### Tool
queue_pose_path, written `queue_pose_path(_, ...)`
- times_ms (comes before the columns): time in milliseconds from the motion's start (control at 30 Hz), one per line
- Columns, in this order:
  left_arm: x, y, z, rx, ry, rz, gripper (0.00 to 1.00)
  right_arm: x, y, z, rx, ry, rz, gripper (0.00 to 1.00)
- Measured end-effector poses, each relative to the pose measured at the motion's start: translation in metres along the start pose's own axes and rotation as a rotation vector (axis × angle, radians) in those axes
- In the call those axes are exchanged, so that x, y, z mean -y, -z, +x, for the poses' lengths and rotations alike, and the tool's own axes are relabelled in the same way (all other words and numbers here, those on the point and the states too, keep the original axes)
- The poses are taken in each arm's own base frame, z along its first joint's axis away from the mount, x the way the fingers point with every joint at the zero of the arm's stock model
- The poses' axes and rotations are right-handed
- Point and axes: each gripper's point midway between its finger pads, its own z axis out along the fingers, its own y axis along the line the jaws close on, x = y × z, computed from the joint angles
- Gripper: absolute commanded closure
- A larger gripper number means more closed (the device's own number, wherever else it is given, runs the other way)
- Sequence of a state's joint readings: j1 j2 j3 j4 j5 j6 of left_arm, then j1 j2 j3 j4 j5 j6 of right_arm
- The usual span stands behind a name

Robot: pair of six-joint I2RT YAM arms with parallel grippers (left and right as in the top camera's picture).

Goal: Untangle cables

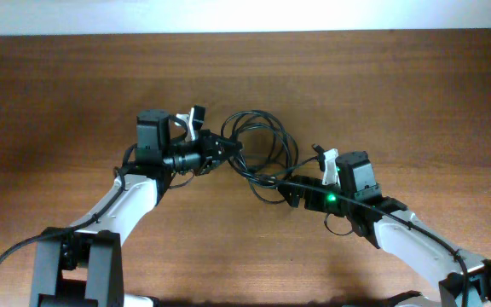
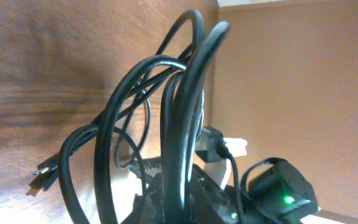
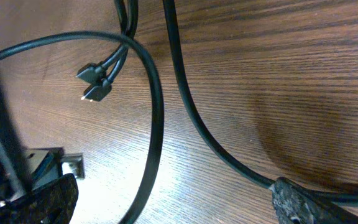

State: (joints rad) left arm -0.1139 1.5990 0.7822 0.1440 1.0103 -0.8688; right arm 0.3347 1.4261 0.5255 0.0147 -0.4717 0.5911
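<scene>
The cables are thin black cords looped on the wooden table between my two grippers. My left gripper points right and is shut on the bundle. In the left wrist view the loops rise straight out of its jaws, and two plug ends lie on the table at the left. My right gripper points left at the lower edge of the loops. In the right wrist view its fingers are wide apart with one cord running between them. Two plug ends lie ahead.
The wooden table reaches a pale wall at the back. My right arm's wrist with a green light is close behind the loops in the left wrist view. A small metal-edged part sits by the right gripper's left finger.
</scene>
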Motion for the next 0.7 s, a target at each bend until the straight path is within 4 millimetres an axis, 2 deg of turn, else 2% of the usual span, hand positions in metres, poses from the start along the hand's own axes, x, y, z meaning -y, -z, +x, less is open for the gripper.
queue_pose_path(267, 0.002, 0.001, 0.002, -0.016, 0.020, 0.015, 1.00, 0.000, 0.000, 0.001, -0.003, -0.002, 0.002, 0.01)
queue_pose_path(567, -0.030, 0.004, -0.014, 0.106, 0.088, -0.144, 1.00, 0.002, 0.000, 0.005, -0.019, -0.010, 0.007, 0.01)
queue_pose_path(700, -0.034, 0.005, -0.016, 0.122, 0.093, -0.163, 1.00, -0.011, 0.004, 0.006, -0.032, 0.000, -0.050, 0.01)
